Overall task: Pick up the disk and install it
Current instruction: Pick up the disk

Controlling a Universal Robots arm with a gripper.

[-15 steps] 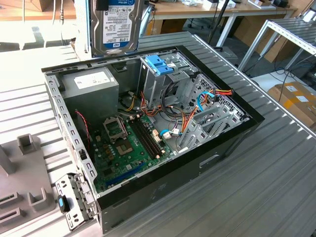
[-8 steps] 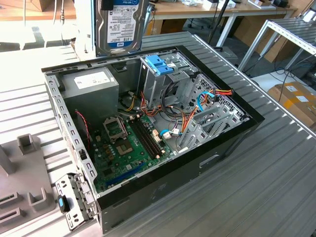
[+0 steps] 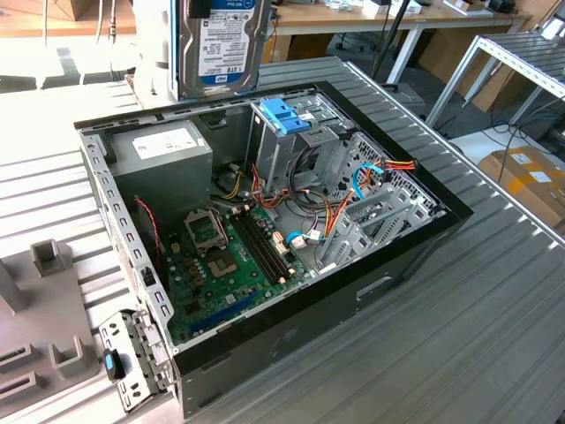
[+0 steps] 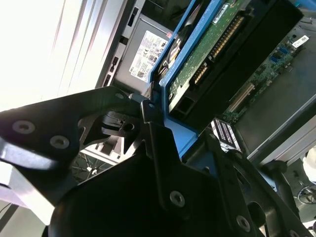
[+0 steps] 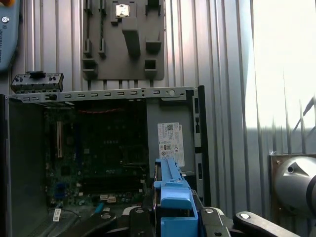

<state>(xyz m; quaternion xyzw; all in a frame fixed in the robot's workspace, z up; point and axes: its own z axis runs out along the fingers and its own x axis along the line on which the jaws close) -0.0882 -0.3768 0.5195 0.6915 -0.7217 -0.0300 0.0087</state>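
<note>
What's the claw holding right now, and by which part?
The disk, up above the open computer case. The claw grips it at one end, on the light-blue carrier rails.

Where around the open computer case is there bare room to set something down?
Bare: ribbed table to the exterior view's right of the case. Crowded: cables beside the drive cage inside it; grey fixture plate on the exterior view's left.
</note>
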